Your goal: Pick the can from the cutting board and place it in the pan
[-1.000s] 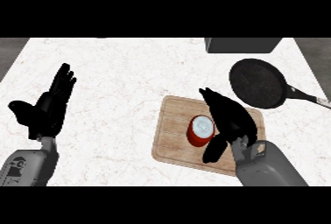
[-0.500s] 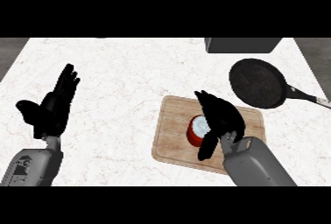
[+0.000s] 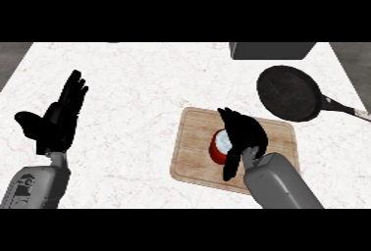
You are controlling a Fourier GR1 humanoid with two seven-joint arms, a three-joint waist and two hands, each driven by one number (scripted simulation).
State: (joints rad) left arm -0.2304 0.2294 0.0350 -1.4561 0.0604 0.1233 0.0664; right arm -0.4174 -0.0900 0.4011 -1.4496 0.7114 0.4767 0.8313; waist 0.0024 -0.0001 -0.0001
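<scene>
On the wooden cutting board [image 3: 196,147], the red can [image 3: 219,144] stands upright with its pale top showing. The right hand [image 3: 245,132] covers the can's right side, fingers reaching over it and the thumb pointing down beside it; whether they are clamped on it cannot be told. The black pan [image 3: 290,93] lies well apart, up and right. At the left edge, the left hand [image 3: 54,122] rests open, fingers straight.

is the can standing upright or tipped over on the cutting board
Upright: the can shows its round pale top on the cutting board.
</scene>
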